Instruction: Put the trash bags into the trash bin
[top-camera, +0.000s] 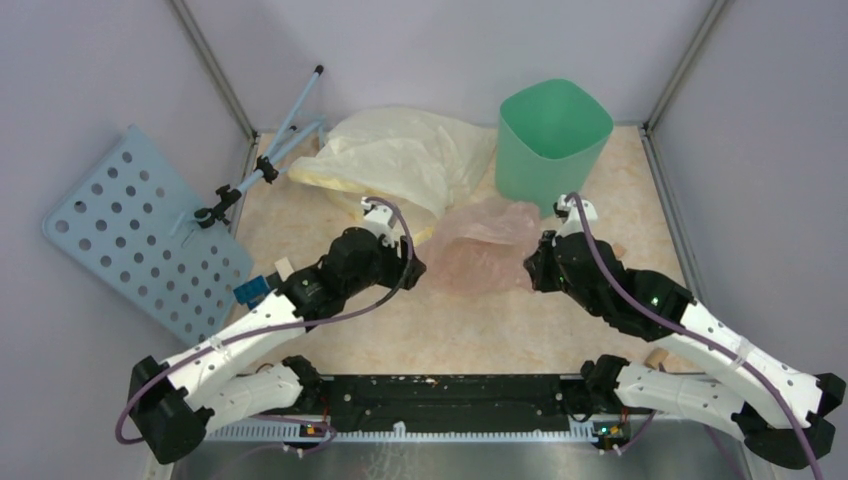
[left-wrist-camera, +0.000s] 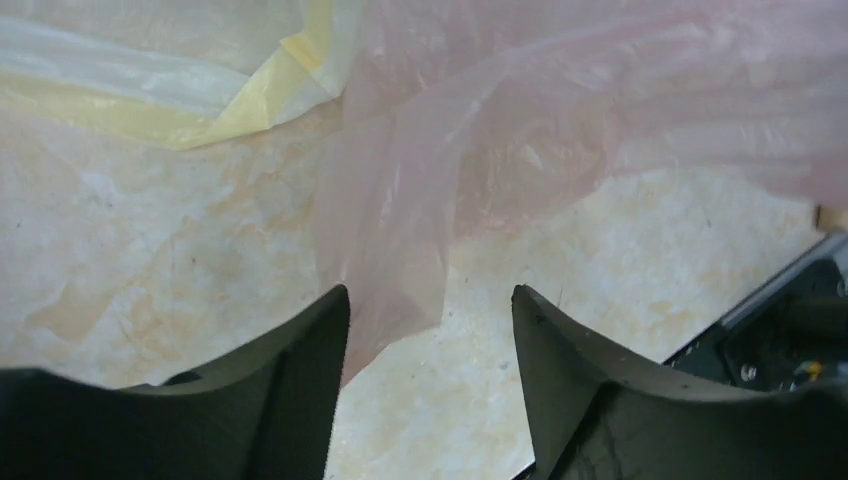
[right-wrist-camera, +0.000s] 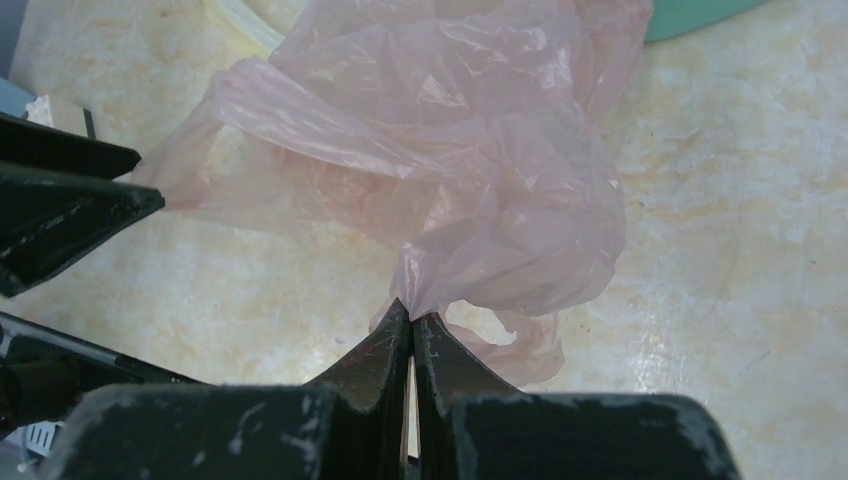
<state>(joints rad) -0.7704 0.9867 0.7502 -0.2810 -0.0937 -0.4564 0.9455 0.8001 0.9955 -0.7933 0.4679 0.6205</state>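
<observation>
One pale-pink trash bag is hanging crumpled over the table between the two grippers, just in front of the one mint-green trash bin, and one larger pale-yellow bag is sprawling to the bin's left. The right gripper is pinching a gathered fold of the pink bag, fingers pressed together. The left gripper is hovering with its fingers spread (a flap of pink film is hanging between them, against one finger).
</observation>
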